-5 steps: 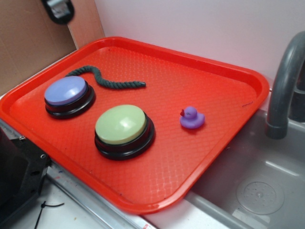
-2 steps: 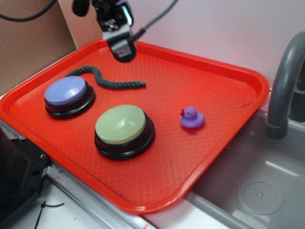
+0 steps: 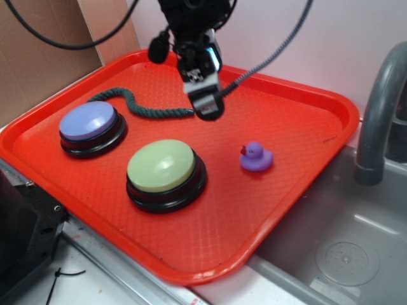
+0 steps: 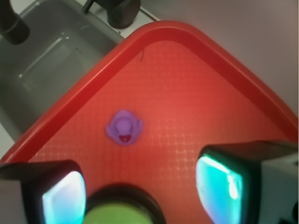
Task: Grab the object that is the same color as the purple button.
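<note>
A tiny purple duck (image 3: pixel 256 157) with a red beak sits on the red tray (image 3: pixel 299 114), right of centre; the wrist view shows the duck (image 4: pixel 124 128) ahead of the jaws. The purple button (image 3: pixel 89 122), lavender top on a black base, stands at the tray's left. My gripper (image 3: pixel 207 109) hovers above the tray's middle, left of and behind the duck. It is open with nothing between its fingers (image 4: pixel 218 186).
A green-topped button (image 3: pixel 163 168) stands at the tray's front centre, just below the jaws in the wrist view. A dark green rope (image 3: pixel 140 106) lies at the back left. A grey sink (image 3: pixel 343 235) and faucet (image 3: pixel 378 114) are on the right; cardboard (image 3: pixel 38 51) rises at the left.
The gripper has come in from the upper left corner and moved right and down over the tray toward the duck. Buttons, rope and duck have not moved.
</note>
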Available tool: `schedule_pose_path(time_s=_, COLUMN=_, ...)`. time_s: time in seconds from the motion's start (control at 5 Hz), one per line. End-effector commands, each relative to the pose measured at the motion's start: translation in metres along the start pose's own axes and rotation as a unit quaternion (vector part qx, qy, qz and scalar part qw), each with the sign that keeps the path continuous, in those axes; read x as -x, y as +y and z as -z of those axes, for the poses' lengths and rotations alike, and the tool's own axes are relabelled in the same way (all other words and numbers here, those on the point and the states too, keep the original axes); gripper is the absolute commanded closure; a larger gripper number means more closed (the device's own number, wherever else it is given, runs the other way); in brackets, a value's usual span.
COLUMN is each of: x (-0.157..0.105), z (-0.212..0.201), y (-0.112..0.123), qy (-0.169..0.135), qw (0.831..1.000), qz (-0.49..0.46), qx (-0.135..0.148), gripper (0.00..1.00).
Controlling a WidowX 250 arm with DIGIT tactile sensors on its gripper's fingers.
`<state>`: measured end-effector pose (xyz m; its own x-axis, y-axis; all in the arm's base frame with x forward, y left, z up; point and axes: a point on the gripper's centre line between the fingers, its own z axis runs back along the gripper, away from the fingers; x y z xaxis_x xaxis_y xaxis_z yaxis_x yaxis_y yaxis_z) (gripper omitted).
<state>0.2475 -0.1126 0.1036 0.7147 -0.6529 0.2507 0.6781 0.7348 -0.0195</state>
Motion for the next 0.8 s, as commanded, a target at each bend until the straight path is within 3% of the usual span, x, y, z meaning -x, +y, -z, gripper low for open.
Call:
schedule_pose_path(time_s=0.0, x=-0.015, z=0.044, y=-0.011, qy=0.027, qw=0.998, qz=0.047, qx=0.017, gripper=0.0)
schedule_pose_path(time_s=0.2, x=-0.015, z=0.058, y=-0.009, qy=0.039, qw=0.998, qz=0.044, qx=0.031, gripper=0.0)
schedule_pose_path(time_s=0.4, x=-0.019, z=0.075, y=-0.012, qy=0.061, qw=0.997, qz=0.048, qx=0.032, gripper=0.0)
schedule_pose_path(time_s=0.6, x=-0.021, z=0.079, y=-0.018, qy=0.063, qw=0.996, qz=0.054, qx=0.031, gripper=0.0)
